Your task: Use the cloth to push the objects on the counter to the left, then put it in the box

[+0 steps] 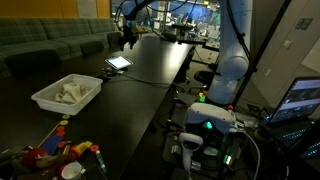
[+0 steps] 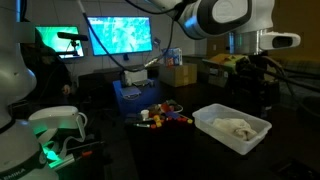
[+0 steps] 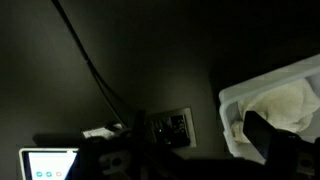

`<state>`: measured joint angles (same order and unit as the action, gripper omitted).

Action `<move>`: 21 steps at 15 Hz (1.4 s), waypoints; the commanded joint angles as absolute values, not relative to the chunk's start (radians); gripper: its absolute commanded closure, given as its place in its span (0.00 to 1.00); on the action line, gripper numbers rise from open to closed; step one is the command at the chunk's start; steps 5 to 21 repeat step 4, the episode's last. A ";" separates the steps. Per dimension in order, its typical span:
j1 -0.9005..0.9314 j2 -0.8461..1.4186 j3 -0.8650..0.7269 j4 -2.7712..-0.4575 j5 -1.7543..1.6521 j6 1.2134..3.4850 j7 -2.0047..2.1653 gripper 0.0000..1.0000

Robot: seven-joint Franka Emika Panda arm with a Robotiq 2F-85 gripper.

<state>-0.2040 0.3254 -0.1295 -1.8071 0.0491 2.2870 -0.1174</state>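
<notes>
A white box (image 1: pixel 66 93) stands on the dark counter, also seen in an exterior view (image 2: pixel 232 128). A pale cloth (image 2: pixel 233 126) lies crumpled inside it and shows in the wrist view (image 3: pixel 287 100) too. Several small colourful objects (image 1: pixel 62 148) lie in a heap on the counter near the box, as in an exterior view (image 2: pixel 160 115). My gripper (image 1: pixel 127 40) hangs well above the far part of the counter, away from the box. In the wrist view the gripper (image 3: pixel 190 148) looks open and empty, with one dark finger in front of the box (image 3: pixel 235 100).
A lit tablet (image 1: pixel 118 62) lies on the counter under the gripper and shows in the wrist view (image 3: pixel 48 163). A power socket (image 3: pixel 170 126) is set in the counter, with a cable (image 3: pixel 90 60) running from it. Monitors (image 2: pixel 120 35) glow behind.
</notes>
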 commanded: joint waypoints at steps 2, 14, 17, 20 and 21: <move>-0.241 0.255 -0.136 -1.914 0.086 2.284 -0.222 0.00; -0.253 0.234 -0.145 -1.947 0.091 2.285 -0.240 0.00; -0.253 0.234 -0.145 -1.947 0.091 2.285 -0.240 0.00; -0.253 0.234 -0.145 -1.947 0.091 2.285 -0.240 0.00; -0.253 0.234 -0.145 -1.947 0.091 2.285 -0.240 0.00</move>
